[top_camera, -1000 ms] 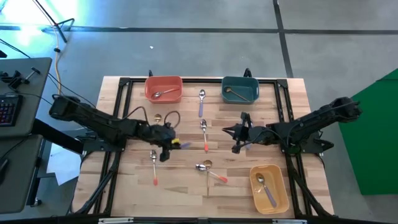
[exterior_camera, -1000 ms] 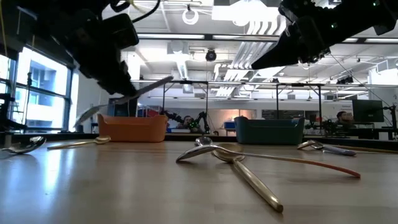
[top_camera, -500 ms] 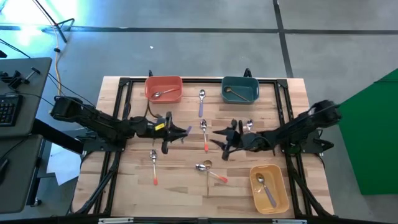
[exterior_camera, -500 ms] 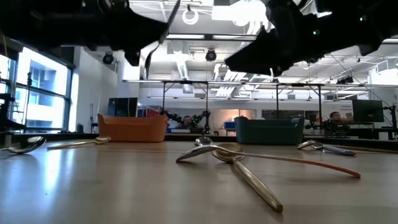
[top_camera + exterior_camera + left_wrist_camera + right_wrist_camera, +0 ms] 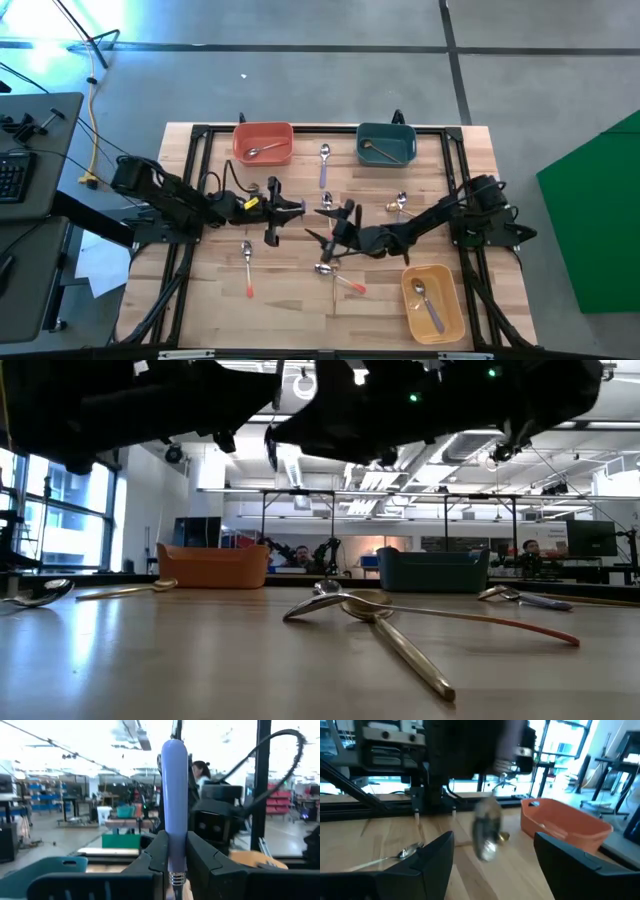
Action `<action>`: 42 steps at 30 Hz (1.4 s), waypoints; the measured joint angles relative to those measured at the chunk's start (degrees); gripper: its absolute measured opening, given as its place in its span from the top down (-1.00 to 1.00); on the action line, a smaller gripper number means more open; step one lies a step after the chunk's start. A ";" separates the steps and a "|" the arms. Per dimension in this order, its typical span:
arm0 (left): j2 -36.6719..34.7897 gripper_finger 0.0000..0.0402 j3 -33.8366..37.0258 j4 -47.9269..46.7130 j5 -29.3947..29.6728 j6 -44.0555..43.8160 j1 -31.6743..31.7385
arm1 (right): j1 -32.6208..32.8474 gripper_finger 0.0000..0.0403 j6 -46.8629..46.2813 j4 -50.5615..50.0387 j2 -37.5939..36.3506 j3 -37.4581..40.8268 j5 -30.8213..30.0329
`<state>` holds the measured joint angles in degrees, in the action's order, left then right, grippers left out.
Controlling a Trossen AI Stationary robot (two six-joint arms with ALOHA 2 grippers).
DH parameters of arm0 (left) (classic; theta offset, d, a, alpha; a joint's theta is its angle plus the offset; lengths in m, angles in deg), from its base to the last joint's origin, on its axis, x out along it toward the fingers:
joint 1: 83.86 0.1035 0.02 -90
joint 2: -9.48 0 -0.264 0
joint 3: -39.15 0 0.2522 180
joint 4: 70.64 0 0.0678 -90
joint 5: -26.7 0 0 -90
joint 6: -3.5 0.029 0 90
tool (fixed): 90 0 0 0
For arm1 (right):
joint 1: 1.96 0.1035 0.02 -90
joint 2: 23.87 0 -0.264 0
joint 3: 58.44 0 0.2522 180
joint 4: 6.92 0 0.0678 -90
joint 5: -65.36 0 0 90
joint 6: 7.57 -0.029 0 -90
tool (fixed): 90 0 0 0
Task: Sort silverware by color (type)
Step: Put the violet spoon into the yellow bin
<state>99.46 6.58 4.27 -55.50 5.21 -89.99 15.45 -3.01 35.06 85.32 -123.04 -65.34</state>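
Moved in from the counter's right side, right pincer (image 5: 328,222) now mid-counter, spread wide, facing left pincer (image 5: 283,209) clamped on purple-handled spoon (image 5: 174,805), seen clearly only from left wrist. Nearby: crossed spoons (image 5: 385,612), coral bowl (image 5: 263,142), teal bowl (image 5: 386,144), yellow bowl (image 5: 433,301).

Table (image 5: 300,300): pale wood planks, smooth, faint sheen. Spoon (image 5: 174,815) clamped between left gripper (image 5: 176,865) fingers: matt purple handle, ribbed metal collar. Spoon (image 5: 487,831) ahead of right gripper (image 5: 492,865): shiny metal bowl. Coral bowl (image 5: 565,822) beyond: matt plastic.
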 joint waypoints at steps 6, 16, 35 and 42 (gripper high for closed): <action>1.95 0.85 -2.11 1.26 1.38 0.54 0.11 | 0.00 -0.15 6.15 -0.24 2.68 -5.80 -2.89; 1.68 0.85 -3.13 1.26 1.61 1.36 0.15 | -0.11 0.68 6.43 -1.12 3.39 -6.48 -8.82; 1.77 0.50 1.72 1.23 3.42 4.64 0.07 | 5.90 0.99 -1.42 -36.48 -15.88 -6.51 -20.04; 1.70 0.37 6.25 1.24 5.73 3.35 0.11 | 6.25 0.99 -41.34 -85.72 -26.76 -11.24 1.85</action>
<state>101.15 12.83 5.51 -49.78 8.56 -89.88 21.70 -44.36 -50.67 58.55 -134.28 -63.48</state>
